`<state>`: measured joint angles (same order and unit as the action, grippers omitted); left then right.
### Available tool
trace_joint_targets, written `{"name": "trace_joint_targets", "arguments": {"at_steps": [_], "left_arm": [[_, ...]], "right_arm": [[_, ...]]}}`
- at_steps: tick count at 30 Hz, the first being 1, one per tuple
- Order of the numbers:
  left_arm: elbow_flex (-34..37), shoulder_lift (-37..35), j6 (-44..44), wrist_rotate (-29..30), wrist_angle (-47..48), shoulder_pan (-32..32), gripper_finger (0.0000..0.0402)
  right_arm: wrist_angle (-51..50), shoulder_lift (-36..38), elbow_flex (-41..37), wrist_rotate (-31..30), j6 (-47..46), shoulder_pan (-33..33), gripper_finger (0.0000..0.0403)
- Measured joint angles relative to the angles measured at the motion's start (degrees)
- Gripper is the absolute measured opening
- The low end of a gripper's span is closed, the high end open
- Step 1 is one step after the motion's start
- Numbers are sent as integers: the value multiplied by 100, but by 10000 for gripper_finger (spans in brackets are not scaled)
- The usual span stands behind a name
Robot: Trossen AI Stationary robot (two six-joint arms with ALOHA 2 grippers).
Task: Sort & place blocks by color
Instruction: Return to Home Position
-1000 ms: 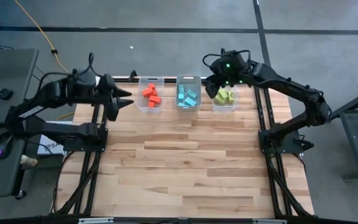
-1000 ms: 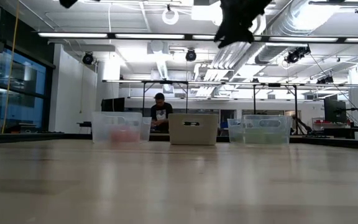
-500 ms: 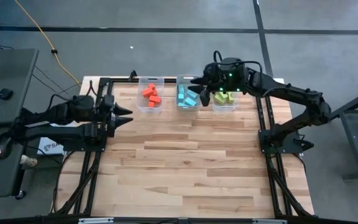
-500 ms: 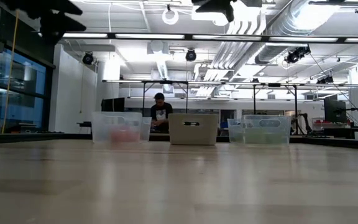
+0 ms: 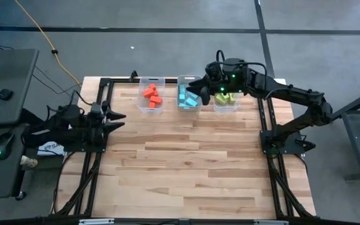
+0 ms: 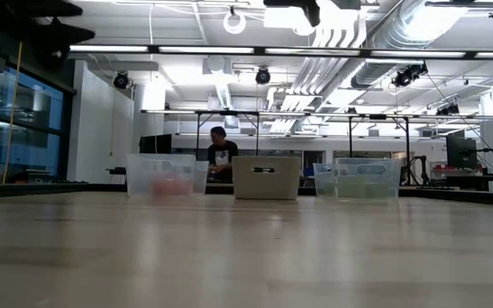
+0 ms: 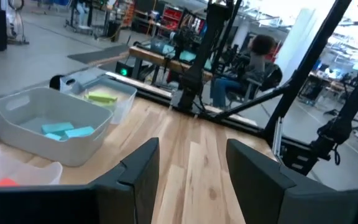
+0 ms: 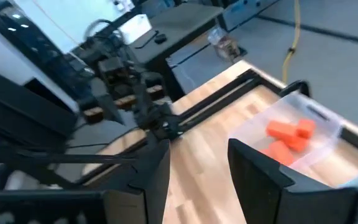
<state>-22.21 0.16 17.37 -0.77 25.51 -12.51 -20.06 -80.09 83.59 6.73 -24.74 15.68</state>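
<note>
Three bins stand in a row at the table's far edge. The left bin (image 5: 151, 95) holds red-orange blocks (image 8: 289, 132). The middle bin (image 5: 189, 97) holds light blue blocks (image 7: 67, 130). The right bin (image 5: 226, 99) holds yellow-green blocks (image 7: 102, 97). My right gripper (image 5: 196, 85) hangs high over the middle bin, pointing toward the table's left; it is open and empty (image 8: 197, 152). My left gripper (image 5: 120, 117) hangs well above the table's left edge, pointing level across the table, also open and empty (image 7: 191, 152).
The wooden tabletop (image 5: 192, 169) in front of the bins is bare. Black frame rails (image 5: 99, 156) run along both side edges. In the low view the bins (image 6: 266, 177) stand in a row, and a person (image 6: 222, 154) sits beyond the table.
My left gripper has sunk and drawn back toward the table's left and near edges, tipping to level. My right gripper has swung from above the yellow-green bin toward the left, over the blue bin, and tipped up from pointing down to nearly level. Neither gap has changed.
</note>
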Motion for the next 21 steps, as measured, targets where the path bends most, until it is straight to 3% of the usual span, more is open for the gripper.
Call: {"name": "trace_joint_targets", "arguments": {"at_steps": [9, 21], "left_arm": [[370, 5, -190, -3, -587, 17, 162], [1664, 7, -52, 155, -1798, 18, 162]], "right_arm": [[438, 0, 2, 256, -176, -305, 151], [194, 149, 2, 272, 310, -475, 151]]}}
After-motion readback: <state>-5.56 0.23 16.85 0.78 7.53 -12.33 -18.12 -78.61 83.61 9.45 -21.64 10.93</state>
